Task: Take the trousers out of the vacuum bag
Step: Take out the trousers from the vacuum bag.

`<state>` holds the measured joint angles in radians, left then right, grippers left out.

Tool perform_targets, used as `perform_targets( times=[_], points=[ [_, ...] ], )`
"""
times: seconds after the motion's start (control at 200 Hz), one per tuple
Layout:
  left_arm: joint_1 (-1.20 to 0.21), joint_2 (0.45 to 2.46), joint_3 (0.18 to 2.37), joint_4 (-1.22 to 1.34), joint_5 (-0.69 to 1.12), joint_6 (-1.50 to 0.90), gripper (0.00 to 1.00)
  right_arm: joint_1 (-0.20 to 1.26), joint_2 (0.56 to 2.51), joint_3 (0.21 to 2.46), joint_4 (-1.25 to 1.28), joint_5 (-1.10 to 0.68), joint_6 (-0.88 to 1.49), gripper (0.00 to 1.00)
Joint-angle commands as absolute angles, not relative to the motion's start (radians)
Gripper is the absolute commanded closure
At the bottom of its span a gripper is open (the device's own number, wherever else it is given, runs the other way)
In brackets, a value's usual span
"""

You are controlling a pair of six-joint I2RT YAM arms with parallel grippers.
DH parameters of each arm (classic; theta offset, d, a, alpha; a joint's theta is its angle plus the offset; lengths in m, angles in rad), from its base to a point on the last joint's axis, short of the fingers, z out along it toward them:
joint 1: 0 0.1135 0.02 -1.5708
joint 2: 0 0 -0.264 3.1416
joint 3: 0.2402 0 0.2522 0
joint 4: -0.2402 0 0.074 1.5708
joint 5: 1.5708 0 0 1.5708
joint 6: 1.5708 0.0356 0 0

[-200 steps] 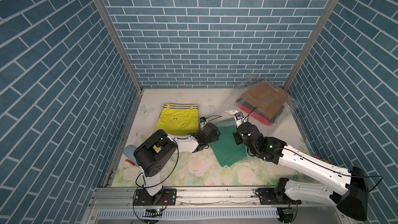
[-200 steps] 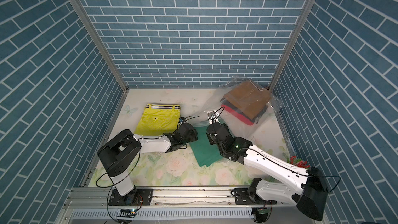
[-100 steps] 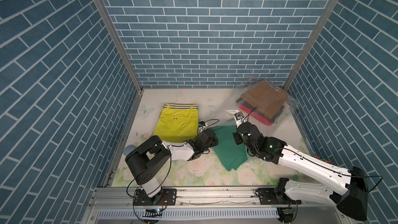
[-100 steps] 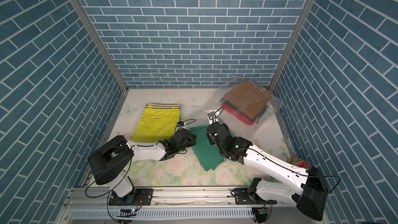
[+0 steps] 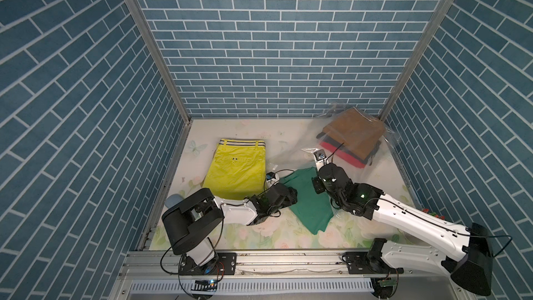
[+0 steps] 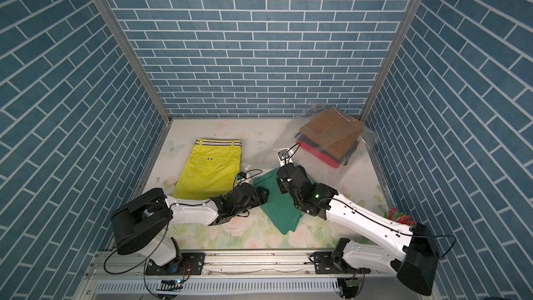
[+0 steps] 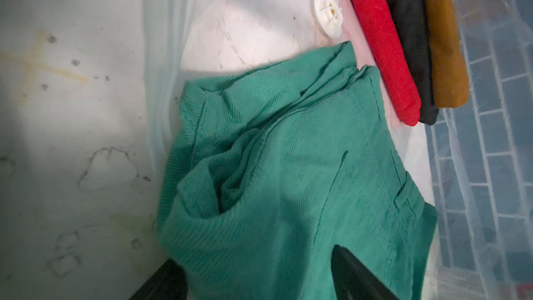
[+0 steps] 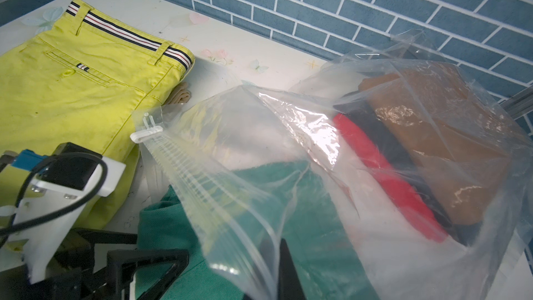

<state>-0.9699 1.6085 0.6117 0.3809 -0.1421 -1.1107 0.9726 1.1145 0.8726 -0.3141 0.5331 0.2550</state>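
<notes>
The left fingers (image 7: 253, 255) stand wide apart, low over the floral white desk (image 5: 259, 232). A bunched edge of the folded green cloth trousers (image 5: 311, 209) lies loose between them, not pinched. The right fingers (image 8: 284, 266) are closed on the zip-strip lip of the large see-through crinkly plastic vacuum bag (image 8: 288, 128), holding that lip raised above the green pair. The green cloth trousers lie mostly out on the desk between the two arms. Their far end sits under the lifted film, just beside the red folded trousers (image 7: 380, 53). The red pair, the black folded trousers (image 7: 409, 38) and the mustard-brown folded trousers (image 5: 353, 131) are stacked inside the bag near the far corner on the right arm's side. The lime-yellow trousers with a striped waistband (image 5: 236, 168) lie flat outside the bag, on the left arm's side.
</notes>
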Motion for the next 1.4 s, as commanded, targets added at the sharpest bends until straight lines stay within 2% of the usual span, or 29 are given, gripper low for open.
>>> perform_targets(
  times=[0.0,0.14,0.365,0.505,0.605,0.77,0.925,0.99,1.395],
  points=[
    [-0.952,1.614,0.643,0.338,-0.168,-1.080,0.17,0.968,1.107,0.861,-0.287,0.533,0.247,1.00],
    [-0.931,1.644,0.680,0.312,-0.196,-1.054,0.26,0.968,1.103,0.862,-0.289,0.532,0.247,1.00],
    [-0.886,1.699,0.719,0.316,-0.185,-1.024,0.31,0.969,1.101,0.862,-0.291,0.533,0.247,1.00],
    [-0.880,1.719,0.738,0.325,-0.167,-1.010,0.41,0.968,1.098,0.859,-0.294,0.535,0.247,1.00],
    [-0.874,1.719,0.732,0.352,-0.149,-1.005,0.56,0.968,1.097,0.855,-0.291,0.535,0.249,1.00],
    [-0.871,1.705,0.723,0.410,-0.100,-0.985,0.74,0.968,1.107,0.839,-0.280,0.521,0.265,1.00],
    [-0.870,1.670,0.720,0.423,-0.043,-0.975,0.96,0.968,1.106,0.818,-0.261,0.504,0.283,0.98],
    [-0.872,1.643,0.704,0.432,-0.026,-0.983,1.00,0.968,1.108,0.812,-0.257,0.498,0.288,0.95],
    [-0.911,1.344,0.581,0.322,-0.033,-1.055,1.00,0.968,1.115,0.800,-0.253,0.495,0.296,0.92]
  ],
)
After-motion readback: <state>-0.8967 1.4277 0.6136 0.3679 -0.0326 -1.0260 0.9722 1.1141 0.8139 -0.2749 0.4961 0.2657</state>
